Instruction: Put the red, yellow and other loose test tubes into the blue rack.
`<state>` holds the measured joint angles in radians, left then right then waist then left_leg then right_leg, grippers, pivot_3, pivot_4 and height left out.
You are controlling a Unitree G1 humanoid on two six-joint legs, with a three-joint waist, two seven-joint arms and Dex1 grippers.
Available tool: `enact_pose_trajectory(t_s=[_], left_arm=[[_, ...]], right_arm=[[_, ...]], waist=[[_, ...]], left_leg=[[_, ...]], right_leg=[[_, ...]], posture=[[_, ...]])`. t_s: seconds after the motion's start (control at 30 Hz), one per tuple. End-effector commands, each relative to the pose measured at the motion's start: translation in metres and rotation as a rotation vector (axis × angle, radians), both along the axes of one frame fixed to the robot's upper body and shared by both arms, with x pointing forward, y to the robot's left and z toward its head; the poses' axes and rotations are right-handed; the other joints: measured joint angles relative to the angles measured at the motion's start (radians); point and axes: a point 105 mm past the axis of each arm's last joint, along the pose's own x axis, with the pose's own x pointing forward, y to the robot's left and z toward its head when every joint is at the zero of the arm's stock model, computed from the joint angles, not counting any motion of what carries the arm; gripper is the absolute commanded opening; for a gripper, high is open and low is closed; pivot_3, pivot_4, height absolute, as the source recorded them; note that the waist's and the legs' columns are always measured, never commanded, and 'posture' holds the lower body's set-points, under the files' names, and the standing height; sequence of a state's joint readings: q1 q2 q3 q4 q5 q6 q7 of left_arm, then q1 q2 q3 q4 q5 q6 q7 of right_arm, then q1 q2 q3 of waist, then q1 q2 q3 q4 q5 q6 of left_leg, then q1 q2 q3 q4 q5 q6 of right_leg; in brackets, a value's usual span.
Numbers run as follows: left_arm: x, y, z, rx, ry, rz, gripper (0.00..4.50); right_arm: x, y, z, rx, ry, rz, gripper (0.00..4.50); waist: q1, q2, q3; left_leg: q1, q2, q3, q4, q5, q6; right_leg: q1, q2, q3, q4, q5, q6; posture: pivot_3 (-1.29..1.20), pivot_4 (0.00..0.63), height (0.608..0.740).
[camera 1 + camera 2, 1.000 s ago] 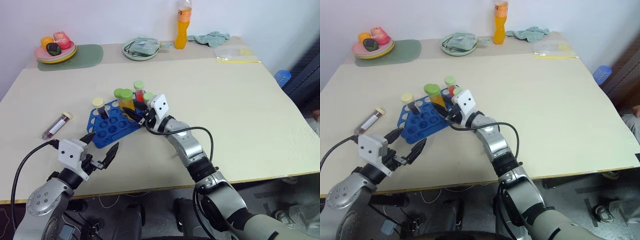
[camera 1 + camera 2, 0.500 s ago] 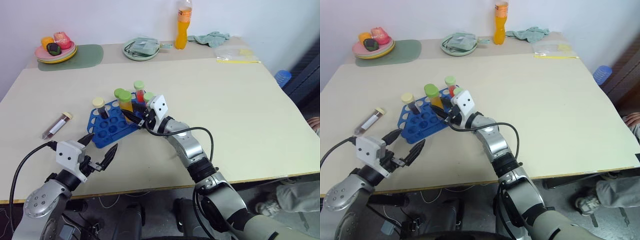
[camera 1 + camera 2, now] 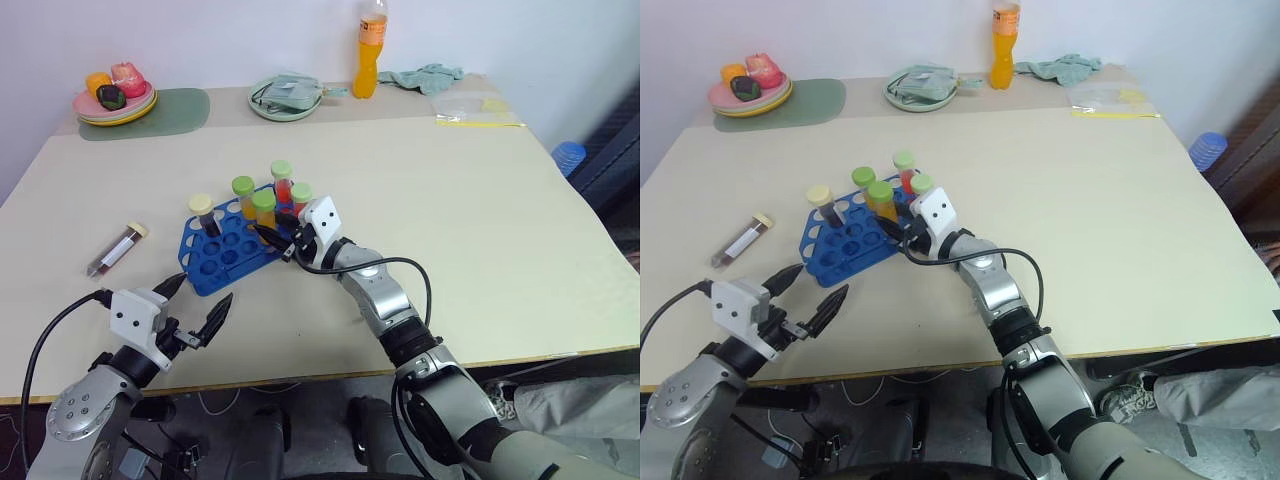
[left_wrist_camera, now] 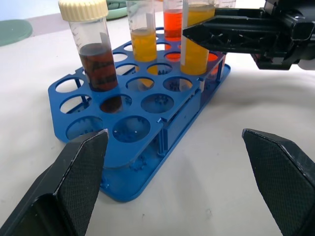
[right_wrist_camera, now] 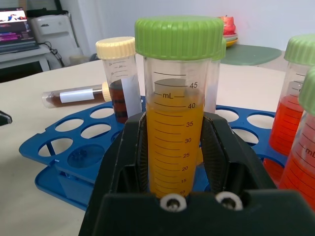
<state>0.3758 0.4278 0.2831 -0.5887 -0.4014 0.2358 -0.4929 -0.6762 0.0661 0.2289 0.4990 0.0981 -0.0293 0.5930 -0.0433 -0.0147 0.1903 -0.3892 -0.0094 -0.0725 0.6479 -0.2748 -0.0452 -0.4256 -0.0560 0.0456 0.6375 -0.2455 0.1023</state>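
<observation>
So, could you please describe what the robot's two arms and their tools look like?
Both arms have silver-grey metal segments with black joints. Each wrist carries a white boxy camera housing, and a black cable loops from it along the forearm. The left tool and the right tool each have two black, tapered fingers; the left tool's finger pads have a fine textured, woven-looking surface.

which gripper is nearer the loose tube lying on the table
Left. The left gripper hovers open just in front of the loose tube; the right gripper is at the right end of the rack, shut on a yellow tube.
</observation>
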Motion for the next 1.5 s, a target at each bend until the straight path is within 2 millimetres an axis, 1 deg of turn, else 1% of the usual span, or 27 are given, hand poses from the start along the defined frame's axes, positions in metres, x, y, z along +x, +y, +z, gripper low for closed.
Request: enact_pose_trajectory(t_s=[0.03, 0.07, 0.1, 0.13, 0.2, 0.27, 0.4, 0.47, 0.5, 0.57, 0.63, 0.67, 0.73, 0.77, 0.87, 0.9, 0.97, 1.03, 1.13, 1.23, 1.27, 1.33, 1.43, 1.47, 1.5], left_arm=[[0.000, 0.003, 0.006, 0.011, -0.030, 0.013, 4.50], [0.001, 0.006, 0.005, 0.001, -0.021, 0.032, 4.50], [0.001, 0.008, 0.005, -0.007, -0.015, 0.044, 4.50], [0.002, 0.010, 0.005, -0.013, -0.008, 0.056, 4.50], [0.005, 0.016, 0.005, -0.050, 0.026, 0.079, 4.50], [0.008, 0.023, 0.009, -0.081, 0.048, 0.109, 4.50], [0.016, 0.043, 0.029, -0.060, 0.067, 0.166, 4.50], [0.023, 0.069, 0.028, 0.055, 0.169, 0.267, 4.50], [0.028, 0.084, 0.035, 0.119, 0.190, 0.307, 4.50], [0.033, 0.098, 0.047, 0.174, 0.210, 0.331, 4.50], [0.044, 0.111, 0.045, 0.208, 0.418, 0.214, 4.50], [0.047, 0.117, 0.047, 0.180, 0.501, 0.187, 4.50], [0.056, 0.129, 0.046, 0.196, 0.646, 0.189, 4.50], [0.063, 0.135, 0.045, 0.225, 0.695, 0.200, 4.50], [0.085, 0.151, 0.040, 0.318, 0.773, 0.212, 4.50], [0.092, 0.155, 0.039, 0.348, 0.782, 0.216, 4.50], [0.106, 0.157, 0.035, 0.362, 0.825, 0.202, 4.50], [0.117, 0.159, 0.030, 0.426, 0.866, 0.194, 4.50], [0.126, 0.163, 0.027, 0.488, 0.901, 0.206, 4.50], [0.130, 0.165, 0.024, 0.530, 0.926, 0.211, 4.50], [0.130, 0.165, 0.023, 0.539, 0.934, 0.212, 3.97], [0.129, 0.166, 0.020, 0.546, 0.950, 0.202, 3.22], [0.128, 0.170, 0.021, 0.562, 0.944, 0.206, 1.68], [0.128, 0.171, 0.024, 0.561, 0.928, 0.203, 1.27], [0.128, 0.172, 0.028, 0.554, 0.910, 0.199, 1.27]], right_arm=[[-0.003, 0.002, 0.010, 0.005, -0.061, 0.015, 1.63], [-0.005, 0.004, 0.011, 0.007, -0.064, 0.024, 1.63], [-0.005, 0.004, 0.012, 0.011, -0.066, 0.030, 2.19], [-0.007, 0.006, 0.014, 0.014, -0.071, 0.039, 2.36], [-0.011, 0.009, 0.022, 0.025, -0.105, 0.055, 3.22], [-0.015, 0.010, 0.031, 0.029, -0.142, 0.074, 4.25], [-0.024, 0.004, 0.045, 0.026, -0.183, 0.109, 4.25], [-0.030, -0.002, 0.052, 0.027, -0.192, 0.131, 4.25], [-0.033, -0.006, 0.055, 0.024, -0.197, 0.147, 4.25], [-0.039, -0.012, 0.058, 0.015, -0.199, 0.169, 4.25], [-0.043, -0.025, 0.057, -0.040, -0.216, 0.191, 4.25], [-0.045, -0.029, 0.057, -0.062, -0.218, 0.200, 4.25], [-0.048, -0.036, 0.055, -0.097, -0.218, 0.214, 4.25], [-0.049, -0.039, 0.054, -0.116, -0.216, 0.222, 4.25], [-0.054, -0.045, 0.049, -0.160, -0.211, 0.245, 4.25], [-0.055, -0.045, 0.048, -0.168, -0.209, 0.248, 4.25], [-0.056, -0.047, 0.044, -0.183, -0.208, 0.245, 4.25], [-0.058, -0.049, 0.041, -0.199, -0.209, 0.237, 4.25], [-0.061, -0.052, 0.037, -0.209, -0.208, 0.220, 4.25], [-0.061, -0.055, 0.035, -0.212, -0.206, 0.188, 4.25], [-0.061, -0.056, 0.035, -0.212, -0.205, 0.179, 4.31], [-0.061, -0.057, 0.035, -0.210, -0.203, 0.162, 4.31], [-0.062, -0.058, 0.034, -0.212, -0.202, 0.152, 4.31], [-0.062, -0.058, 0.034, -0.213, -0.203, 0.151, 4.31], [-0.063, -0.059, 0.034, -0.215, -0.204, 0.149, 4.31]], waist=[[0.000, 0.000, 0.000], [0.000, 0.000, 0.000], [-0.001, 0.000, 0.000], [-0.001, 0.000, 0.000], [-0.001, 0.000, 0.000], [-0.002, 0.000, 0.000], [-0.002, 0.000, 0.000], [0.000, 0.000, 0.000], [-0.001, 0.000, 0.000], [-0.001, 0.000, 0.000], [0.000, -0.002, 0.001], [0.000, -0.002, 0.001], [0.000, -0.002, 0.002], [-0.003, -0.001, 0.002], [-0.005, -0.001, 0.002], [-0.007, -0.001, 0.002], [-0.010, -0.002, 0.002], [-0.004, -0.002, 0.002], [-0.003, -0.002, 0.002], [-0.003, -0.003, 0.002], [-0.002, -0.004, 0.002], [-0.004, -0.004, 0.002], [-0.004, -0.004, 0.002], [-0.004, -0.004, 0.002], [-0.003, -0.004, 0.002]], left_leg=[[0.000, 0.000, 0.000, 0.000, 0.000, 0.000], [0.000, 0.000, 0.000, 0.000, 0.000, 0.000], [0.000, 0.000, 0.000, 0.000, 0.000, 0.000], [0.000, 0.000, 0.000, 0.000, 0.000, 0.000], [0.000, 0.000, 0.000, 0.000, 0.000, 0.000], [0.000, 0.000, 0.000, 0.000, 0.000, 0.000], [0.000, 0.000, -0.001, 0.000, 0.000, 0.000], [0.000, 0.000, -0.002, 0.000, 0.000, 0.000], [0.000, 0.000, -0.003, 0.001, 0.000, 0.000], [0.000, 0.000, -0.003, 0.001, 0.000, -0.001], [0.001, 0.000, -0.003, 0.000, 0.000, -0.001], [0.001, 0.000, -0.004, 0.001, 0.001, -0.001], [0.002, 0.001, -0.005, 0.000, 0.001, -0.001], [0.002, 0.001, -0.005, 0.000, 0.001, -0.001], [0.004, 0.001, -0.004, -0.002, 0.001, -0.001], [0.004, 0.002, -0.004, -0.001, 0.001, -0.001], [0.003, 0.003, -0.003, -0.001, 0.001, -0.001], [0.002, 0.004, -0.004, 0.000, 0.001, -0.001], [0.001, 0.004, -0.003, 0.000, 0.001, -0.001], [0.000, 0.004, -0.003, 0.001, 0.001, -0.001], [-0.001, 0.004, -0.003, 0.001, 0.001, -0.001], [-0.001, 0.004, -0.004, 0.001, 0.001, -0.001], [-0.001, 0.004, -0.004, 0.001, 0.001, -0.001], [-0.001, 0.004, -0.004, 0.001, 0.001, -0.001], [-0.001, 0.004, -0.004, 0.001, 0.001, -0.001]], right_leg=[[0.000, 0.000, 0.000, 0.000, 0.000, 0.000], [0.000, 0.000, 0.000, 0.000, 0.000, 0.000], [0.000, 0.000, 0.000, 0.000, 0.000, 0.000], [0.000, 0.000, 0.000, 0.000, 0.000, 0.000], [0.000, 0.000, 0.000, 0.000, 0.000, 0.000], [0.000, 0.000, 0.000, 0.000, 0.000, 0.000], [-0.001, 0.000, 0.000, 0.002, 0.000, 0.000], [-0.001, 0.001, 0.000, 0.002, 0.000, 0.000], [-0.001, 0.001, -0.001, 0.003, 0.000, 0.000], [-0.001, 0.001, -0.001, 0.005, -0.001, 0.000], [-0.001, 0.002, -0.001, 0.006, -0.001, -0.001], [-0.001, 0.003, -0.001, 0.008, -0.002, -0.002], [-0.001, 0.005, -0.002, 0.009, -0.003, -0.003], [-0.001, 0.005, -0.002, 0.009, -0.003, -0.004], [-0.001, 0.006, -0.001, 0.010, -0.003, -0.004], [-0.001, 0.007, -0.001, 0.010, -0.004, -0.004], [-0.002, 0.009, -0.001, 0.011, -0.004, -0.005], [-0.003, 0.009, -0.001, 0.011, -0.004, -0.005], [-0.004, 0.009, 0.000, 0.011, -0.004, -0.005], [-0.005, 0.008, -0.001, 0.011, -0.004, -0.005], [-0.005, 0.008, 0.000, 0.011, -0.004, -0.005], [-0.005, 0.008, -0.001, 0.011, -0.004, -0.005], [-0.005, 0.008, 0.000, 0.011, -0.004, -0.005], [-0.005, 0.008, 0.000, 0.011, -0.004, -0.005], [-0.005, 0.008, 0.000, 0.011, -0.004, -0.005]], posture=[[0.00, 0.150, 0.740], [0.00, 0.150, 0.740], [0.00, 0.150, 0.740], [0.00, 0.150, 0.740], [0.00, 0.150, 0.740], [0.00, 0.150, 0.740], [0.00, 0.150, 0.740], [0.00, 0.150, 0.740], [0.00, 0.150, 0.740], [0.00, 0.150, 0.740], [0.00, 0.150, 0.740], [0.00, 0.150, 0.740], [0.00, 0.150, 0.740], [0.00, 0.150, 0.740], [0.00, 0.150, 0.740], [0.00, 0.150, 0.740], [0.00, 0.150, 0.740], [0.00, 0.150, 0.740], [0.00, 0.150, 0.740], [0.00, 0.150, 0.740], [0.00, 0.150, 0.740], [0.00, 0.150, 0.740], [0.00, 0.150, 0.740], [0.00, 0.150, 0.740], [0.00, 0.150, 0.740]])
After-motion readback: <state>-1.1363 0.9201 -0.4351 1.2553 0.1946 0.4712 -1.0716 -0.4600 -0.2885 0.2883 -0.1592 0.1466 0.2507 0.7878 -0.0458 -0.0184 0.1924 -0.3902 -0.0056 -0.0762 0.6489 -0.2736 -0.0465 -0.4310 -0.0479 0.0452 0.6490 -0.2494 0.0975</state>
